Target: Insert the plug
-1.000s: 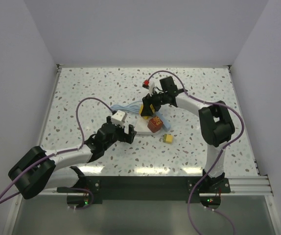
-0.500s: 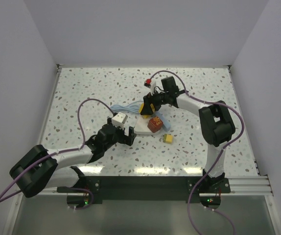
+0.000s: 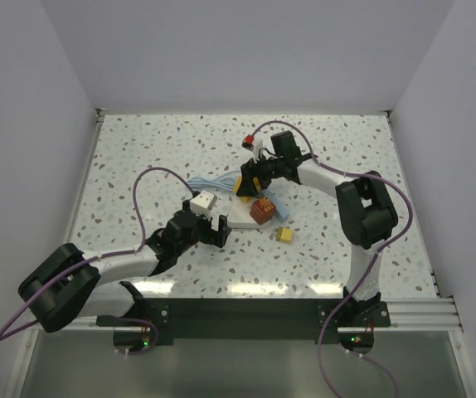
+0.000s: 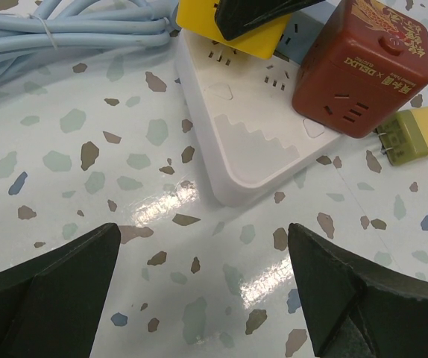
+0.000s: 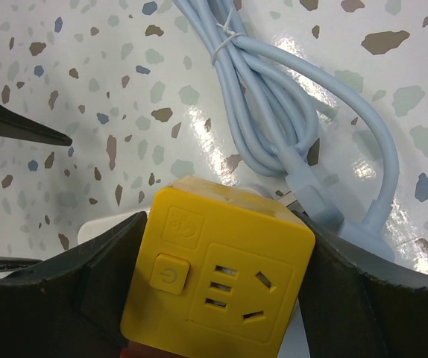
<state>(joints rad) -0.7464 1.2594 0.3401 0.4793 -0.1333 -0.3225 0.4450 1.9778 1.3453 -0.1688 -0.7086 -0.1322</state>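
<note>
A white power strip (image 3: 236,217) lies mid-table, also in the left wrist view (image 4: 236,134). A red cube adapter (image 3: 261,211) (image 4: 363,67) stands on its right end. My right gripper (image 3: 249,182) (image 5: 218,287) is shut on a yellow cube adapter (image 3: 245,187) (image 5: 218,276) (image 4: 229,22), held at the strip's far end; I cannot tell whether its prongs are in. My left gripper (image 3: 211,227) (image 4: 206,298) is open and empty, low over the table just in front of the strip's near end. A small yellow plug (image 3: 284,235) (image 4: 415,134) lies beside the red cube.
The strip's pale blue cable (image 3: 213,182) (image 5: 288,112) (image 4: 72,30) lies bundled, behind and left of the strip. Purple arm cables loop over the table at the left (image 3: 138,199) and the back. Walls enclose the table on three sides.
Very little. The left arm has shifted slightly by the strip's near end. The right gripper still holds the yellow cube at the strip's far end.
</note>
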